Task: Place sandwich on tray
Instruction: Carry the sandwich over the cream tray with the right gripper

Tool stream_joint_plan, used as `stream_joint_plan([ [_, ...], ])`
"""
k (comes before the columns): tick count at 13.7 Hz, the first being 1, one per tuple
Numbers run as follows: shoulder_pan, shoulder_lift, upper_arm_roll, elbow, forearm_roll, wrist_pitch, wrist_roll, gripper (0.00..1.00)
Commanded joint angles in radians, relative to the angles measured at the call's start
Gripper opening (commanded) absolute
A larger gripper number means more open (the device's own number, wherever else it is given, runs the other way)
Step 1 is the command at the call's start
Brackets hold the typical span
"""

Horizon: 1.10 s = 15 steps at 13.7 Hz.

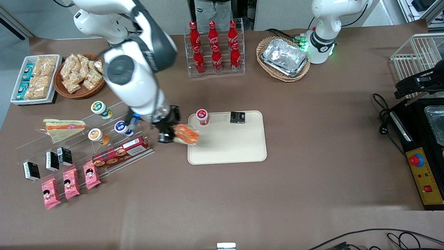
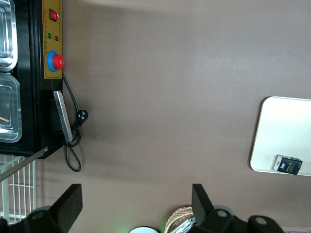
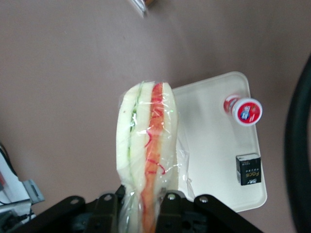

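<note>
1. Between the two fingers of the gripper (image 3: pixel 142 206), the sandwich (image 3: pixel 146 150) was squeezed tight, so the jaws were closed on its wrapped end (the plastic wrap looked crinkly there).
2. It had pale bread and a bright orange-red stripe, and it stuck out from the fingers.
3. Seen from the front, the gripper (image 1: pixel 170 133) held the sandwich (image 1: pixel 186 134) up over the edge of the tray (image 1: pixel 229 146) at the working arm's end.
4. On the tray stood a small cup with a red lid (image 1: pixel 202 116) and a little black box (image 1: pixel 237 117), both farther from the front camera than the sandwich.
5. Near the gripper, toward the working arm's end of the table, a clear rack (image 1: pixel 79 146) held a red biscuit box (image 1: pixel 121 152) and a bigger flat sandwich (image 1: pixel 64 127).
</note>
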Motion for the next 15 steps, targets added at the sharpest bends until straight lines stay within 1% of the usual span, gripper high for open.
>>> stream_joint_plan([
  [1, 0.066, 0.111, -0.014, 0.043, 0.006, 0.099, 0.076, 0.18],
  [6, 0.143, 0.262, -0.012, 0.043, 0.013, 0.285, 0.160, 0.18],
  [10, 0.187, 0.366, -0.011, 0.039, 0.022, 0.401, 0.165, 0.18],
  [13, 0.189, 0.406, 0.015, 0.039, 0.022, 0.446, 0.156, 0.18],
  [15, 0.189, 0.427, 0.017, 0.039, 0.019, 0.478, 0.145, 0.19],
])
